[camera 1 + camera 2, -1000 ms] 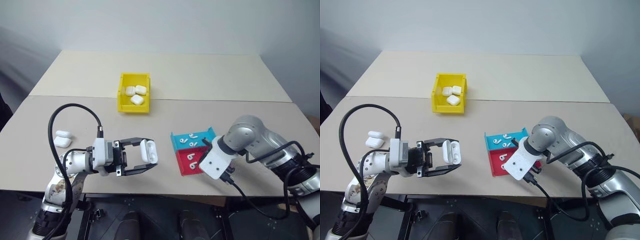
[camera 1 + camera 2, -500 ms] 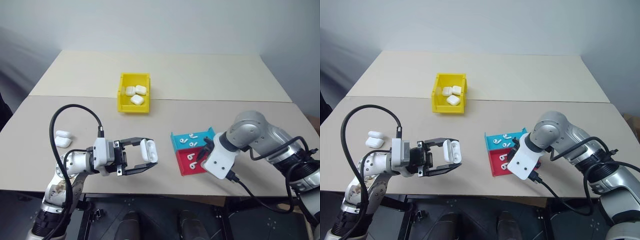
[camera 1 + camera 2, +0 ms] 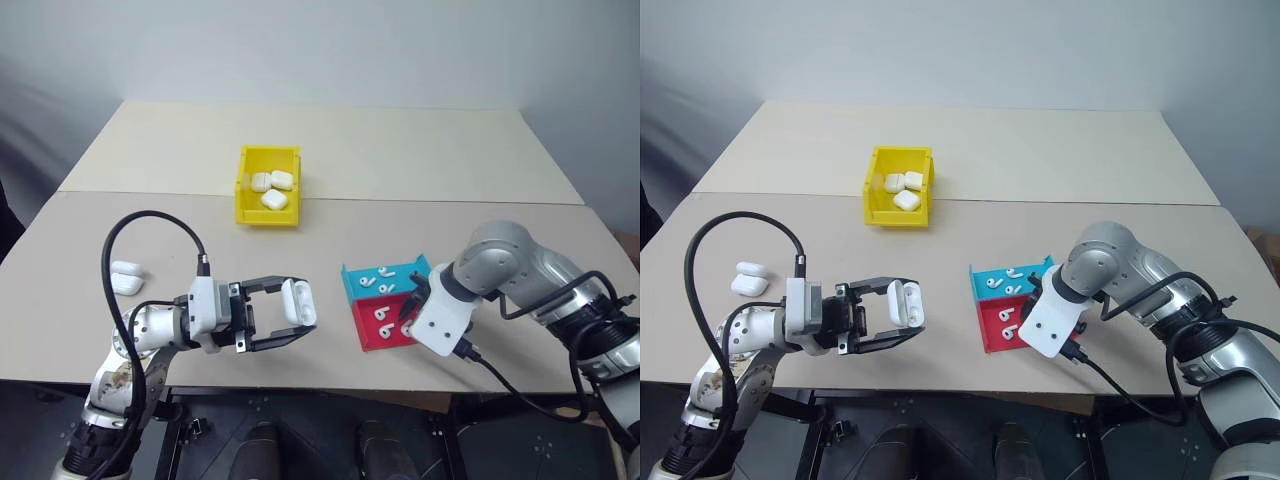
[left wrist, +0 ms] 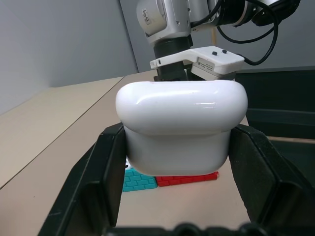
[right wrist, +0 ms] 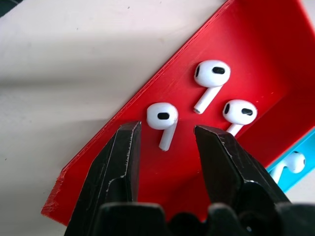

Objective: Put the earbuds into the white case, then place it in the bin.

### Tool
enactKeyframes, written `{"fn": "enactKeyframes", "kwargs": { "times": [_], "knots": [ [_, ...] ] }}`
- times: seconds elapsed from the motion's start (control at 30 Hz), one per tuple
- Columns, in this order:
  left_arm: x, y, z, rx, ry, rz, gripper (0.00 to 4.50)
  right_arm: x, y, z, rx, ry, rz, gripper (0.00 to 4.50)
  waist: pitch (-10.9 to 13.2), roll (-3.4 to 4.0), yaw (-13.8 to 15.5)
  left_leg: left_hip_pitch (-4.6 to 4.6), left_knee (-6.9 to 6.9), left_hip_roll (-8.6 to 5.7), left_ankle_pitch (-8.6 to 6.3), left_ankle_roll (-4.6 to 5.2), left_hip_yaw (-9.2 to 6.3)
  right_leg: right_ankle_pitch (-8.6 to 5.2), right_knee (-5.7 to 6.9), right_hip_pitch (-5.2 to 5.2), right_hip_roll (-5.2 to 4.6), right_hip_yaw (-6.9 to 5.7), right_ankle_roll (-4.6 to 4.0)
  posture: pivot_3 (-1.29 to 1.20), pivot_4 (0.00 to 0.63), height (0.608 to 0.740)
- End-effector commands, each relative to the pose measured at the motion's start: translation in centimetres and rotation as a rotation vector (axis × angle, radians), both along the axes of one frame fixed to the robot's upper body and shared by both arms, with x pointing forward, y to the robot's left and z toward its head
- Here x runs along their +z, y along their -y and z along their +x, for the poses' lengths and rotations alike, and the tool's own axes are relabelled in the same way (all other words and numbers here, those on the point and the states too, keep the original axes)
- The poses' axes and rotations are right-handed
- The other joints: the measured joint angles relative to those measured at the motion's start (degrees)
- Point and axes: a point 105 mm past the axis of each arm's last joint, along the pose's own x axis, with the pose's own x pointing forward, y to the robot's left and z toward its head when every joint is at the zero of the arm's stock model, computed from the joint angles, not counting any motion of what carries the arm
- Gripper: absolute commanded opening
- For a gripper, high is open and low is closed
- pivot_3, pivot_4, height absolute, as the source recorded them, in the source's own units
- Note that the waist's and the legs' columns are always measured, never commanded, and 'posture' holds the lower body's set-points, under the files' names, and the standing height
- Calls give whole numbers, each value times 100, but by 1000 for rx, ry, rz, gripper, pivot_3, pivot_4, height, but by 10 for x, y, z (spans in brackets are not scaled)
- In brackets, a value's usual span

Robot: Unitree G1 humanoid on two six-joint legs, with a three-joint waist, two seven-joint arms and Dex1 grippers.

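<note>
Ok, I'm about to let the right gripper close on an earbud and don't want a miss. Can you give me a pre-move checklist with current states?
1. Right gripper open: ok.
2. Earbud lying between its fingers: ok, stem pointing toward the gripper.
3. Neighbouring earbuds outside the fingers: ok.
4. Fingers within the outline of the red tray, clear of its wall: ok; lowered inside it, below the rim: cannot tell.
5. Left gripper shut on the white case: ok.
6. Case lid open to receive the earbud: ok, looks open.

Left gripper clamped, level; right gripper parted, apparently pointing down.
</note>
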Motion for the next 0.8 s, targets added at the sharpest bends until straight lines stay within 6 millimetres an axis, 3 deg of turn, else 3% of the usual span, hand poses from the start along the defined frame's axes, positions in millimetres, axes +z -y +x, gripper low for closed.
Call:
{"fn": "enactKeyframes", "kwargs": {
  "times": [0.03,0.8],
  "knots": [
    [7,3,-5,-9,46,8,2800,6,-1,-2,41,12,-29,2117,0,0,0,0,0,0,0,0,0,0,0,0,0,0,0,0,150,740],
    [7,4,-4,6,45,10,2800,-4,-2,0,51,10,-45,2117,0,0,3,1,-1,0,0,0,0,0,0,0,0,0,0,0,150,740]
  ]
}}
